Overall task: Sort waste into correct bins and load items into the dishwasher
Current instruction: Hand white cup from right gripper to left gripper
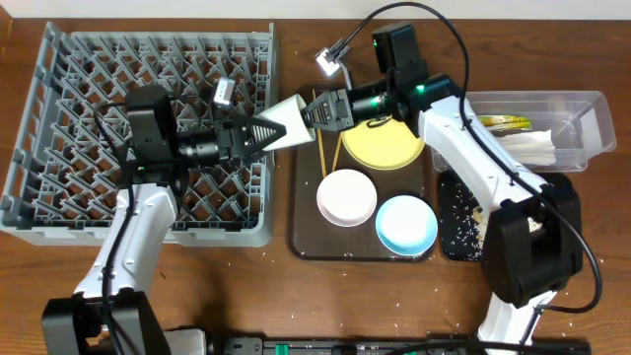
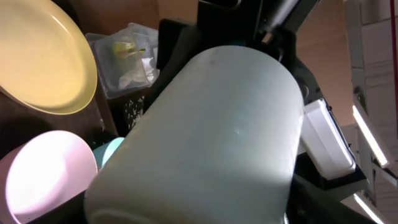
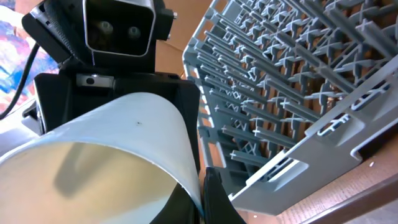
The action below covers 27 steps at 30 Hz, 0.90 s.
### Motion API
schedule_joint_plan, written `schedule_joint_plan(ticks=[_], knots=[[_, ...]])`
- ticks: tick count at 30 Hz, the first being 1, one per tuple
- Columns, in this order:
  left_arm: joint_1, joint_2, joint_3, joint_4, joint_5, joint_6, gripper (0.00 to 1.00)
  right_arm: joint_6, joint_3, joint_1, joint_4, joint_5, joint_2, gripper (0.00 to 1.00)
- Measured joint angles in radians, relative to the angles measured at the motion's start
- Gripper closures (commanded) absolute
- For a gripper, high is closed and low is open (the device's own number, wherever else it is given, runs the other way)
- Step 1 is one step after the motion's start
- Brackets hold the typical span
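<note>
The small white cup (image 1: 293, 115) hangs on its side between the grey dishwasher rack (image 1: 59, 118) and the brown tray. My right gripper (image 1: 314, 110) is shut on its rim, one finger inside the mouth and one outside, as the right wrist view shows (image 3: 202, 186). My left gripper (image 1: 276, 128) stands open with its fingers spread on either side of the cup's base. Whether they touch it, I cannot tell. The cup (image 2: 211, 137) fills the left wrist view and hides those fingers. The yellow plate (image 1: 385, 146), white bowl (image 1: 345, 197), blue bowl (image 1: 406, 225) and chopsticks (image 1: 320, 148) lie on the tray.
The brown serving tray (image 1: 306, 237) sits right of the rack. A clear tub (image 1: 592, 108) at the far right holds a green-and-yellow wrapper (image 1: 503, 123) and a white napkin (image 1: 527, 148). The black tray (image 1: 458, 227) below it carries pale crumbs.
</note>
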Motion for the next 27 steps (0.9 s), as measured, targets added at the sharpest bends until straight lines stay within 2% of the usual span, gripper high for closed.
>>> schedule_joint_plan(ticks=[3,5,7,10,16,20,22,25,27], knots=[[0.003,0.0,0.0,0.001,0.012,0.001,0.41,0.009,0.0,-0.003,0.0,-0.016,0.005,0.99],[0.004,0.0,0.0,0.003,0.03,0.002,0.41,0.014,0.0,-0.006,-0.002,-0.033,0.005,0.99],[0.005,0.0,0.0,0.003,0.041,0.0,0.26,0.016,0.0,-0.006,-0.005,-0.043,0.005,0.99],[0.005,0.0,0.0,0.003,0.032,-0.003,0.15,0.015,0.0,-0.002,-0.016,-0.043,0.005,0.99],[0.003,0.0,0.0,0.027,0.018,-0.004,0.15,0.015,0.0,0.008,-0.019,-0.046,0.016,0.99],[0.003,0.0,0.0,0.029,0.013,-0.003,0.23,0.015,0.0,0.008,-0.021,-0.051,0.016,0.99],[0.003,0.0,0.0,0.029,0.008,-0.005,0.31,0.014,0.0,0.008,-0.027,-0.052,0.016,0.99],[0.003,0.0,0.0,0.029,0.019,-0.002,0.51,0.014,0.0,0.008,-0.041,-0.066,0.016,0.99],[0.003,0.0,0.0,0.029,0.026,-0.006,0.56,0.014,0.0,0.008,-0.042,-0.073,0.016,0.93]])
